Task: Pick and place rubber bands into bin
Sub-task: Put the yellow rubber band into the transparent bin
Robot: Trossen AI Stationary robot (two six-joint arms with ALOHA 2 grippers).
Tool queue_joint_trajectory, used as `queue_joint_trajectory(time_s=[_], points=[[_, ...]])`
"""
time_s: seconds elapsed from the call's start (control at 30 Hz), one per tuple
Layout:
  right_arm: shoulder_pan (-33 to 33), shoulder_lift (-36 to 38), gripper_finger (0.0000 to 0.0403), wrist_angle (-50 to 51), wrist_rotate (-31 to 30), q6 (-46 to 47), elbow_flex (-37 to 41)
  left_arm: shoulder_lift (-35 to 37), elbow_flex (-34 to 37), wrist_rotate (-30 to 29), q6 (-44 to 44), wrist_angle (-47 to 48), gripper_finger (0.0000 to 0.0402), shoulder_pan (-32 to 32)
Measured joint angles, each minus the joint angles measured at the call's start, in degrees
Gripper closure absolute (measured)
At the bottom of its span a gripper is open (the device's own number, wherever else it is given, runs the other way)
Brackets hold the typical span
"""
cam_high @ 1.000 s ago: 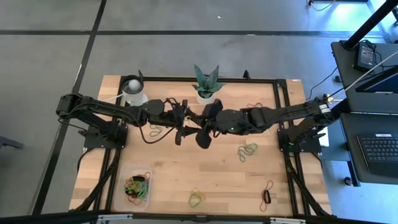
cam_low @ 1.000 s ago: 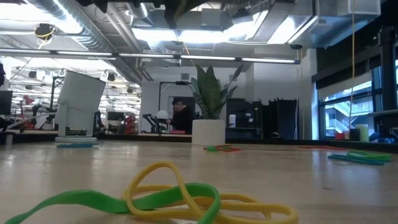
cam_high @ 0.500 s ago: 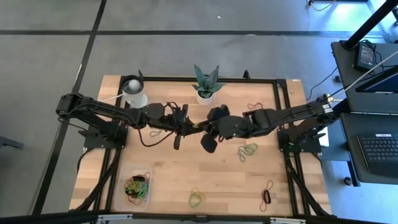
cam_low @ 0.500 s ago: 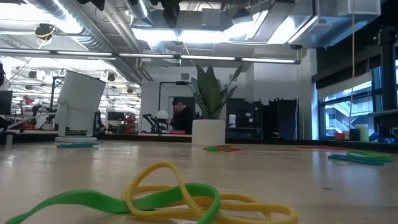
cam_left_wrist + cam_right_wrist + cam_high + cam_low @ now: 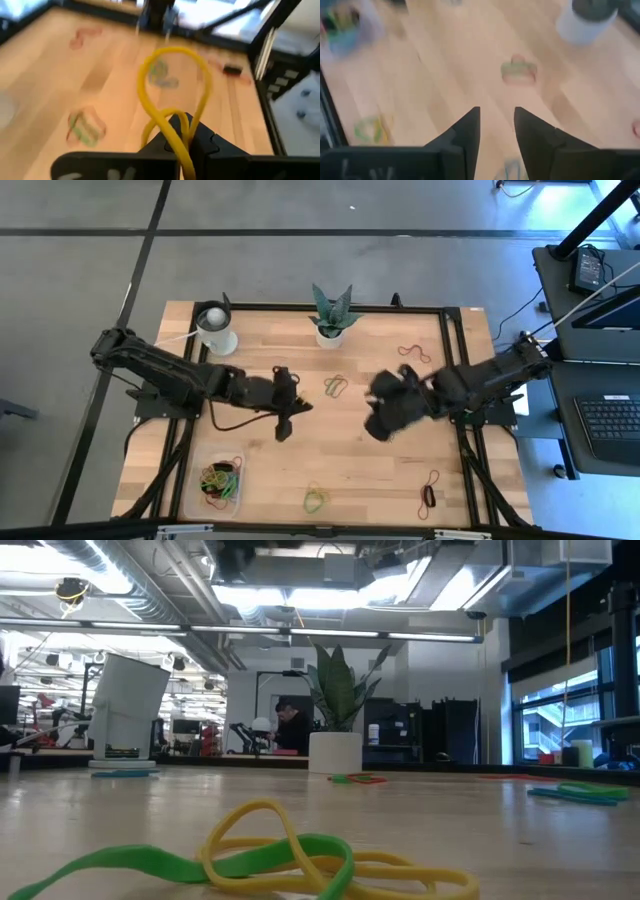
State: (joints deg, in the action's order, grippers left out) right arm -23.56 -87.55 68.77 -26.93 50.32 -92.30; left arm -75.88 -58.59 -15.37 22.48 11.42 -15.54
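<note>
Rubber bands lie scattered over the wooden table (image 5: 300, 470), from largest thing to smallest: table, then both arms, then the bin (image 5: 218, 480), then single loops.

Left gripper (image 5: 285, 418) hangs mid-table, angled toward the right arm, while the clear bin sits in the near-left corner, already part filled with bright loops. Fingers (image 5: 200, 145) pressed together on a yellow band (image 5: 172, 95), its loop standing up ahead of the tips; pinched at one end, likely so the rest dangles free for dropping.

Right gripper (image 5: 380, 418) hovers right of centre, fingers (image 5: 465, 132) spread with a gap between them and nothing inside, apparently free to go for a loose band.

More bands left to fetch: a green and red pair (image 5: 335, 387) between the arms, a red one (image 5: 412, 352) far right, a green and yellow tangle (image 5: 316, 500) at the near edge, a dark one (image 5: 430, 492) near right.

Seen only from the left wrist: the yellow loop in the grip. Seen only from above: where both arms stand relative to the bin. Seen at table level: the near tangle (image 5: 270, 850) up close, no arm clearly told apart.
</note>
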Motion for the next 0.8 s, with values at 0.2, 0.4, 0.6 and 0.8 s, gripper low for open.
queue_joint_trajectory(time_s=[0.2,0.4,0.6,0.8], points=[[-9.8,0.09,0.0278,4.93,-3.1,8.67,5.6,-1.51,-10.09,-3.41,16.36,23.71,0.04,-8.15],[-16.71,-0.02,0.0278,1.49,-3.42,20.32,16.36,-7.14,-17.44,1.7,45.34,43.23,0.04,-17.32],[-21.12,-0.03,0.0278,-10.0,-0.53,23.4,24.32,-13.67,-18.73,10.1,65.74,51.21,0.04,-26.9],[-22.69,-0.04,0.0278,-18.58,-0.41,23.08,27.61,-19.4,-18.71,17.34,79.07,51.21,0.04,-35.24]])
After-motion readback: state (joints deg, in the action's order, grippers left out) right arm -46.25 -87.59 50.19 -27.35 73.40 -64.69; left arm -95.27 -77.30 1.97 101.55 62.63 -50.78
